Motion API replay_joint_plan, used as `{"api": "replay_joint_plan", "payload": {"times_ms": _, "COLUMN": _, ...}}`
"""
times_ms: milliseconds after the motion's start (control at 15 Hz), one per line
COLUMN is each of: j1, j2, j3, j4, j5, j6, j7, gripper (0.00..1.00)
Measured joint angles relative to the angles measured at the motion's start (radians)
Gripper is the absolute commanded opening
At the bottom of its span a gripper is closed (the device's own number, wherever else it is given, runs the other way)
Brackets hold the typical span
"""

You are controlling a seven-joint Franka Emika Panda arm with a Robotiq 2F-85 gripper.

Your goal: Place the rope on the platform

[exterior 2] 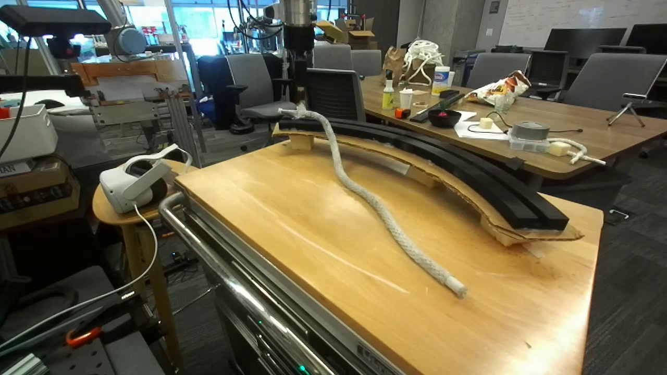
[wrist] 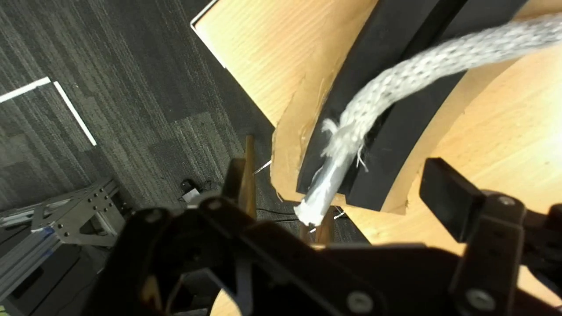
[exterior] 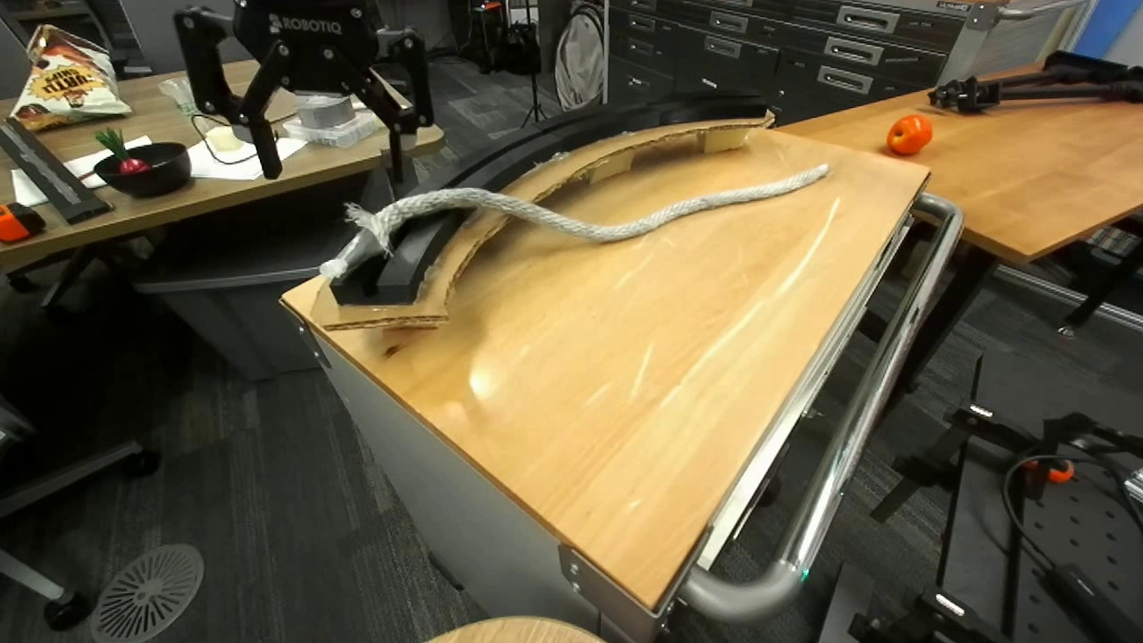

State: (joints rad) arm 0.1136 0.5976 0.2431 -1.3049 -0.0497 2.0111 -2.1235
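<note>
Gripper (exterior: 333,177) is hovering over one end of the curved track thing, fingers spread wide, and in the wrist view there's a gap on both sides of the rope (exterior 2: 382,210), so it's loose. Only one end of that rope is over the platform (exterior 2: 448,153), the black arc with cardboard edging. It's slanted across it, taped tip poking past the end in the wrist view. Can't tell if the tip actually touches. The rest drops off the inside of the curve and snakes over the wooden tabletop (exterior: 625,384), far end on the wood. Beyond that: a shiny handle (exterior: 835,487) along the side, a VR headset (exterior 2: 117,190) on a round stool, and a chip bag (exterior 2: 503,91) and black bowl (exterior 2: 444,119) on the brown table (exterior 2: 594,112).
</note>
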Motion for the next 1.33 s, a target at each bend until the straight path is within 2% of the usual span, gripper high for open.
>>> {"api": "replay_joint_plan", "payload": {"times_ms": 267, "j1": -0.031, "j2": -0.065, "j3": -0.056, "j4": -0.059, "j5": 0.007, "j6": 0.0, "j7": 0.148, "gripper": 0.99}}
{"api": "replay_joint_plan", "payload": {"times_ms": 533, "j1": -0.096, "j2": -0.213, "j3": -0.105, "j4": -0.239, "j5": 0.023, "j6": 0.006, "j7": 0.28, "gripper": 1.0}}
{"api": "replay_joint_plan", "payload": {"times_ms": 800, "j1": -0.103, "j2": -0.341, "j3": -0.129, "j4": -0.415, "j5": 0.023, "j6": 0.023, "j7": 0.429, "gripper": 1.0}}
{"api": "replay_joint_plan", "payload": {"times_ms": 1133, "j1": -0.102, "j2": -0.364, "j3": -0.129, "j4": -0.457, "j5": 0.027, "j6": 0.035, "j7": 0.452, "gripper": 1.0}}
{"api": "replay_joint_plan", "payload": {"times_ms": 1333, "j1": -0.103, "j2": -0.373, "j3": -0.141, "j4": -0.511, "j5": 0.045, "j6": 0.043, "j7": 0.561, "gripper": 1.0}}
